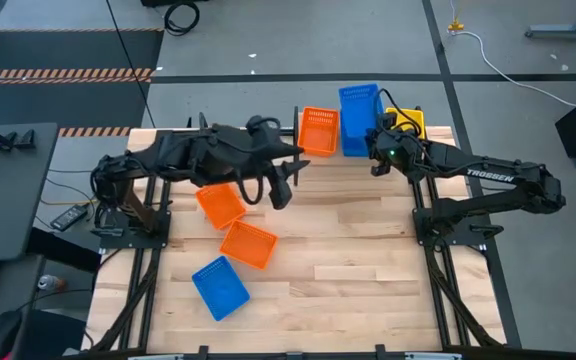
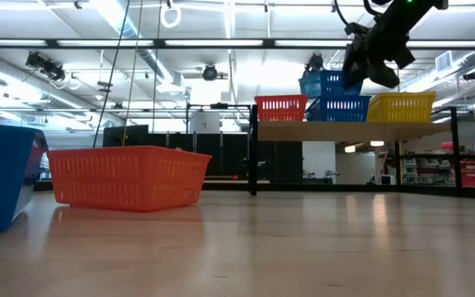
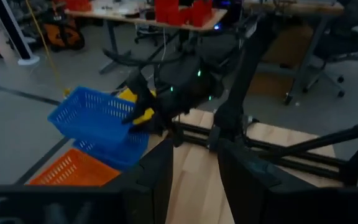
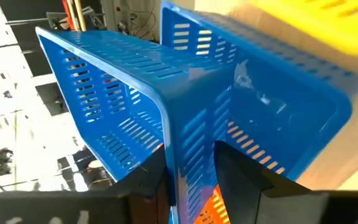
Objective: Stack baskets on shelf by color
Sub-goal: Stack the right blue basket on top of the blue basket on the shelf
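Observation:
The shelf (image 2: pixel 345 129) stands at the table's far edge and carries an orange basket (image 2: pixel 281 107), a blue basket (image 2: pixel 345 108) and a yellow basket (image 2: pixel 401 106), each resting on its base. My right gripper (image 2: pixel 368 62) is over the shelf, part open around the rim of a second blue basket (image 2: pixel 322 84) that tilts above the first one. Two orange baskets (image 1: pixel 220 205) (image 1: pixel 248 244) and a blue basket (image 1: pixel 220 288) lie on the tabletop. My left gripper (image 1: pixel 284 186) hovers open above the table, in front of the shelf's orange basket (image 1: pixel 318 130), touching nothing. My right gripper straddles the upper blue basket's side wall at the rim (image 4: pixel 188 146), one finger (image 4: pixel 148 183) inside the basket and the other (image 4: pixel 244 174) outside. It comes slanting down from the table's right. The basket is tilted, its low side over the blue basket (image 4: pixel 284 118) beneath it.
The near half of the plank tabletop (image 1: pixel 368 290) is bare to the right of the loose baskets. In the low view, an orange basket (image 2: pixel 126 177) and a blue one (image 2: pixel 2 173) stand close to the camera at left. The right arm (image 1: pixel 488 185) reaches in from the right edge.

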Controlling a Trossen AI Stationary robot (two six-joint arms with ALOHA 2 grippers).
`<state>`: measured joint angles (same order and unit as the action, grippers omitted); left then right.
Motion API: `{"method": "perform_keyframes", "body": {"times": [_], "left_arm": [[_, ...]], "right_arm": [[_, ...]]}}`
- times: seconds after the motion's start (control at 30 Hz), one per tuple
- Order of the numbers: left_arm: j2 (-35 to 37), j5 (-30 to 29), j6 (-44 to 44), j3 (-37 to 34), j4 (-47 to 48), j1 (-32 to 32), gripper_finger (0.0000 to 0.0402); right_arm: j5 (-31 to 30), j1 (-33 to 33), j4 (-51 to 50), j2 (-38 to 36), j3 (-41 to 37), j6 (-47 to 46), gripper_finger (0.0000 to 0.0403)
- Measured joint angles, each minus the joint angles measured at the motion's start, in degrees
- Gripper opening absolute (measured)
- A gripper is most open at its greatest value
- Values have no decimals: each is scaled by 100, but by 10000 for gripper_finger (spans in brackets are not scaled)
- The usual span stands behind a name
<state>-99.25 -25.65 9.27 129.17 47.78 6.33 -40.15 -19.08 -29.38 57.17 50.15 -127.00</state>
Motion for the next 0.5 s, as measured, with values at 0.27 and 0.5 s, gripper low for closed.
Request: {"method": "perform_keyframes", "body": {"times": [0.27, 0.5], "left_arm": [[40, -121, -269, 263, -136, 0, 133], [35, -131, -328, 261, -124, 56, 133]], "right_arm": [[411, -58, -154, 0, 2, 266, 150], [486, -53, -199, 0, 0, 250, 200]]}}
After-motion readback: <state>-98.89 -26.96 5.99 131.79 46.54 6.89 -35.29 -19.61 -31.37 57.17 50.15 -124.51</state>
